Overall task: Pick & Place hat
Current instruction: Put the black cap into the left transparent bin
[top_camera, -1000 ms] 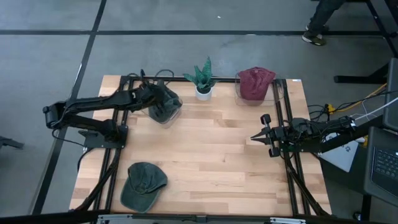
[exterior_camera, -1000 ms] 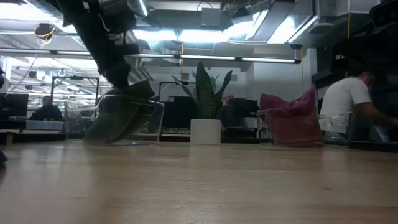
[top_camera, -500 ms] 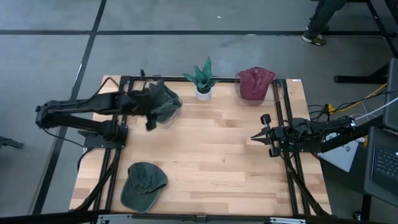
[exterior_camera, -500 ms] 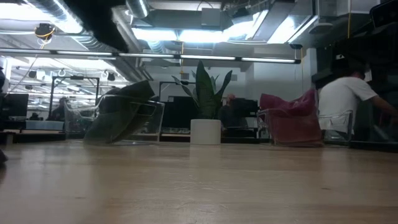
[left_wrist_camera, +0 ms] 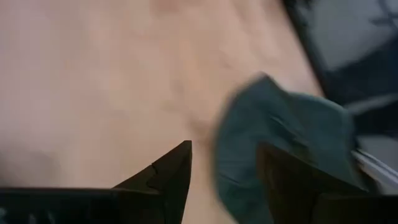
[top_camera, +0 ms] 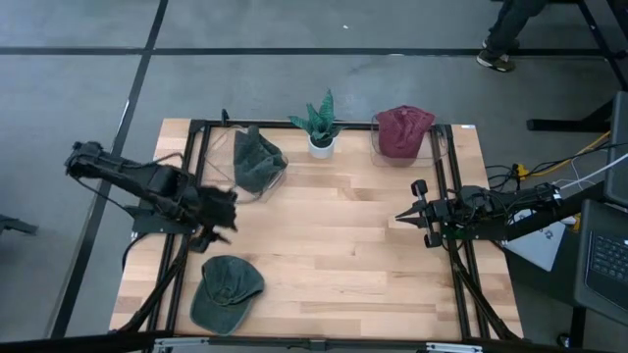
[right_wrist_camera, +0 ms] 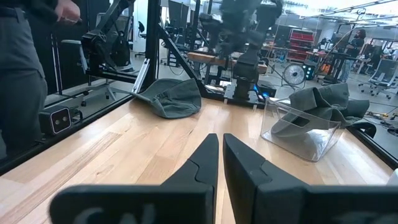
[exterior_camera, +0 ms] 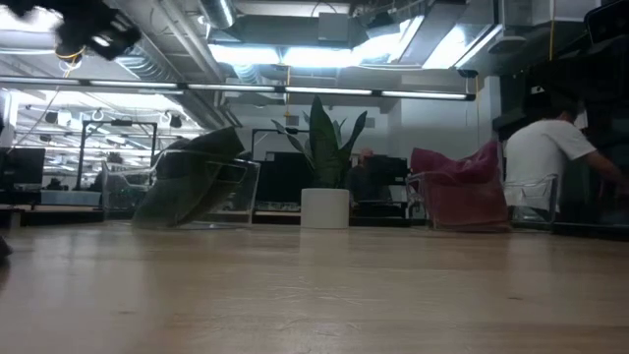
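Observation:
A dark green cap (top_camera: 228, 291) lies flat on the table near its near-left corner; it also shows in the right wrist view (right_wrist_camera: 171, 96) and, blurred, in the left wrist view (left_wrist_camera: 280, 124). My left gripper (top_camera: 222, 210) hangs open above the table between that cap and a clear bin (top_camera: 263, 184), fingers apart (left_wrist_camera: 227, 163). A second green hat (top_camera: 257, 160) sits slumped in that bin (exterior_camera: 192, 187). My right gripper (top_camera: 410, 215) waits shut (right_wrist_camera: 219, 163) at the table's right side.
A potted plant (top_camera: 321, 126) stands at the far edge, with a maroon hat (top_camera: 402, 130) in another clear bin to its right. Black frame rails run along both sides of the table. Bare wood fills the middle. A person (exterior_camera: 541, 157) is beyond the table.
My left gripper has drawn back from the bin with the green hat and swung toward the table's near edge, closer to the cap lying there. The hat stays slumped in the bin. My right arm has kept still.

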Controlling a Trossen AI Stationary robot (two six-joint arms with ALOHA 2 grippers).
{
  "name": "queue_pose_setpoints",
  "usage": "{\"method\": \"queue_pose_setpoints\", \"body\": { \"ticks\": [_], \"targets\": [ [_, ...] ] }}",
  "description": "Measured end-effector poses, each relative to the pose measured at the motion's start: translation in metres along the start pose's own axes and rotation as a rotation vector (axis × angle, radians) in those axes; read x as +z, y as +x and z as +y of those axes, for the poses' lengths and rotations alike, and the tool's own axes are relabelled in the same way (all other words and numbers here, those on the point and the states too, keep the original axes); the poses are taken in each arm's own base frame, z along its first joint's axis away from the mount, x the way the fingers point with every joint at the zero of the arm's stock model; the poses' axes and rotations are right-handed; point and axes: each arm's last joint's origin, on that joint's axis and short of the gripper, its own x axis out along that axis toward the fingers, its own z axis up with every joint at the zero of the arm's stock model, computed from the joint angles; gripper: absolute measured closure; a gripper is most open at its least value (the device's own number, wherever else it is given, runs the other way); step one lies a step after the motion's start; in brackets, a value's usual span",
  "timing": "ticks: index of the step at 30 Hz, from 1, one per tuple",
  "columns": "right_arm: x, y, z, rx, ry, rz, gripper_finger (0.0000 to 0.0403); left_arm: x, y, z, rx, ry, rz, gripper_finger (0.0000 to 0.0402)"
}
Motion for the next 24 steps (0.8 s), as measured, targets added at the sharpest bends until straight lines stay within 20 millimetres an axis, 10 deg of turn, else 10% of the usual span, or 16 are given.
{"method": "queue_pose_setpoints", "body": {
  "ticks": [14,24],
  "targets": [
    [0.0,0.0,0.0,0.001,0.0,0.0,0.0377,-0.03,0.06,-0.058,-0.197,0.131,0.268,0.0231],
    [0.0,0.0,0.0,0.0,0.0,0.0,0.0377,-0.036,0.101,-0.07,0.049,0.235,0.322,0.021]
  ]
}}
